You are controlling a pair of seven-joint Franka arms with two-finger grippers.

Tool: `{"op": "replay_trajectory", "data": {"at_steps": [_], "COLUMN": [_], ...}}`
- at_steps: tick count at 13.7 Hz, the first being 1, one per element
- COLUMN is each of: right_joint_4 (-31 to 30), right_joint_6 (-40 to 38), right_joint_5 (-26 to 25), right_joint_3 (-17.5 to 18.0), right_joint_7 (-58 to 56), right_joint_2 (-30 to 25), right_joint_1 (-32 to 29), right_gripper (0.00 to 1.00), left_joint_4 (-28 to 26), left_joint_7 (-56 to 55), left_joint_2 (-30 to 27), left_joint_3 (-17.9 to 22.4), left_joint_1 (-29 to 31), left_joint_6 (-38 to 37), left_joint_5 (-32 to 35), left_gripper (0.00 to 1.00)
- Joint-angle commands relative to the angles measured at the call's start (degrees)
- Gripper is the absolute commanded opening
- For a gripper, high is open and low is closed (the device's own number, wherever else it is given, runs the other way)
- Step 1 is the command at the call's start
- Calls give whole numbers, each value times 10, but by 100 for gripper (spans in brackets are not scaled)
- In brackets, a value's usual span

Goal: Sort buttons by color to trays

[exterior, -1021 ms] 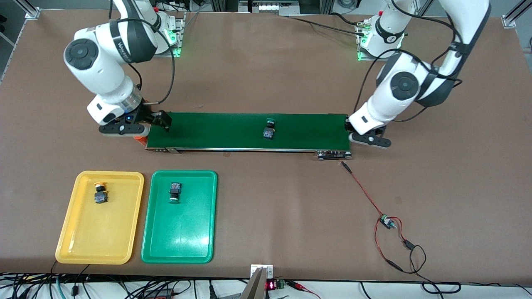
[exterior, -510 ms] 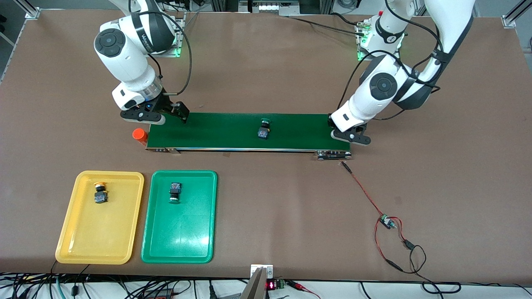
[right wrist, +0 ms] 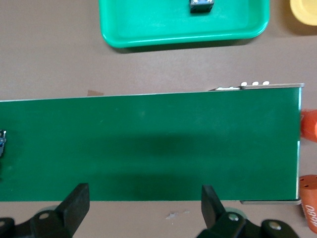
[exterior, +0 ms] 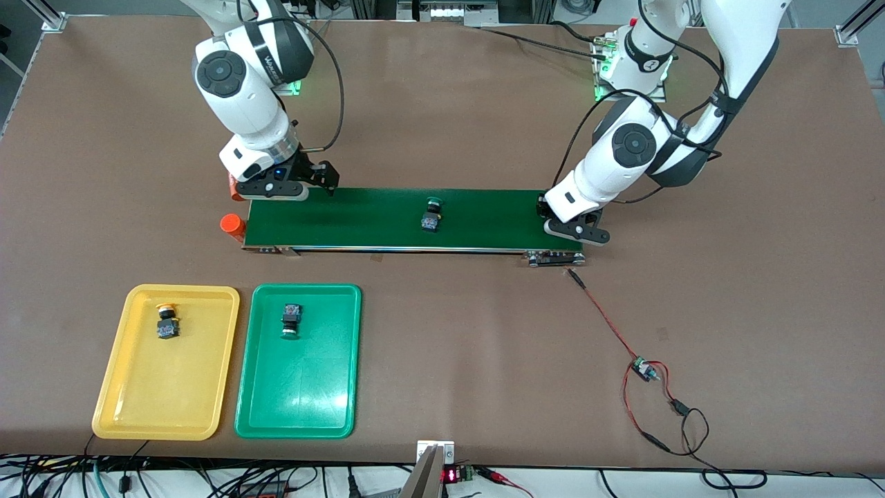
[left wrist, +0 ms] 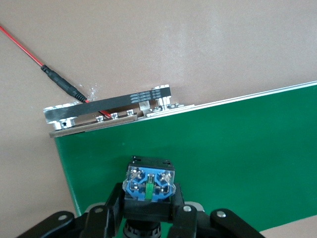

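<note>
Two buttons already sit in the yellow tray (exterior: 110,387) and green tray (exterior: 346,360); a green button (exterior: 431,213) rides mid-conveyor belt (exterior: 359,221). The left end effector (left wrist: 147,218) grips another button (left wrist: 149,183) over the belt's end, while the right end effector (right wrist: 143,206) hovers spread wide over the other end. Released carelessly, that button could tumble off.

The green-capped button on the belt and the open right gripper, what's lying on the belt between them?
Nothing: between the green-capped button and the right gripper the conveyor belt is bare, shown in the front and right wrist views.

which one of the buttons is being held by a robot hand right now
The button clamped in the left hand, over the conveyor belt at the left arm's end. The others lie free: one mid-belt, one in each tray.
</note>
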Motion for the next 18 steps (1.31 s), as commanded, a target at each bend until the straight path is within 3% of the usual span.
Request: {"op": "replay_trajectory", "data": {"at_steps": [1, 10, 12, 13, 14, 15, 18], "right_joint_4": [3, 21, 21, 23, 32, 37, 50], "right_joint_6": [-1, -2, -2, -1, -2, 0, 1], "right_joint_5": [0, -20, -21, -20, -21, -21, -32], "right_joint_3": [7, 13, 13, 13, 13, 13, 13], "right_joint_7": [3, 3, 2, 5, 22, 32, 53], "right_joint_2": [8, 51, 54, 57, 65, 70, 91], "right_joint_1": [0, -1, -1, -1, 2, 10, 23], "right_gripper": [100, 100, 100, 100, 100, 100, 100], "left_joint_4": [7, 9, 10, 12, 12, 13, 26], "left_joint_7": [-2, -1, 3, 5, 9, 10, 7], "left_joint_2": [7, 25, 28, 33, 33, 31, 10], "left_joint_3": [5, 20, 28, 34, 40, 44, 41], "left_joint_1": [-6, -6, -8, -10, -12, -14, -15], "left_joint_6": [7, 26, 25, 23, 23, 23, 16], "left_joint_5": [-8, -5, -5, -5, -4, -2, -1], "left_gripper": [0, 1, 10, 21, 45, 99, 100]}}
